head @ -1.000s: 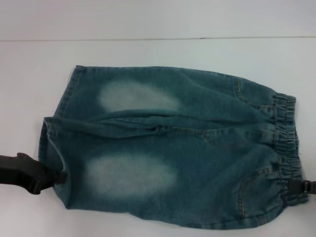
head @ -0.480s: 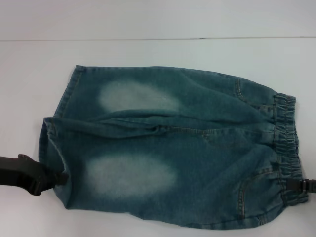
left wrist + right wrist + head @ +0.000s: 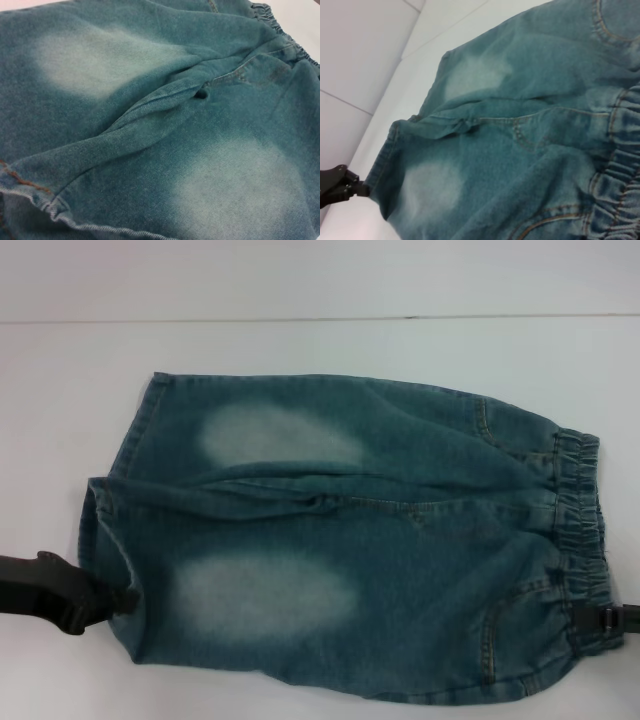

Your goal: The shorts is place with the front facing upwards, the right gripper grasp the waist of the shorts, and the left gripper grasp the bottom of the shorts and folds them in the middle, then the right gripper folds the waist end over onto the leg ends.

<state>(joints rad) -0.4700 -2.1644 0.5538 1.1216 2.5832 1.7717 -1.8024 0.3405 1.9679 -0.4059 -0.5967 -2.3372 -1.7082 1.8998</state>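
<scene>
Scene: a pair of faded denim shorts (image 3: 350,540) lies flat, front up, on a white surface (image 3: 300,350), its long axis running side to side across the head view.
Garment: elastic waist (image 3: 580,530) toward the robot's right, leg hems (image 3: 110,530) toward its left — the pale knee patches face up.
Left pincer (image 3: 118,598): down at the near leg's hem, its dark tip touching the denim edge; it has closed on the cloth.
Right pincer (image 3: 600,620): at the near corner of the waistband, only its tip showing against the elastic; it does not grip yet, though whether it stands open is unclear from these views.
Key relation: each pincer sits at its own end of the near long edge, so the far long edge lies straight across the garment from both — the lengthwise fold would carry the near edge away from the robot.
Stage, as judged: grasps being set, no fold begun.
Risk: an uneven lift at either end would skew the crease.
</scene>
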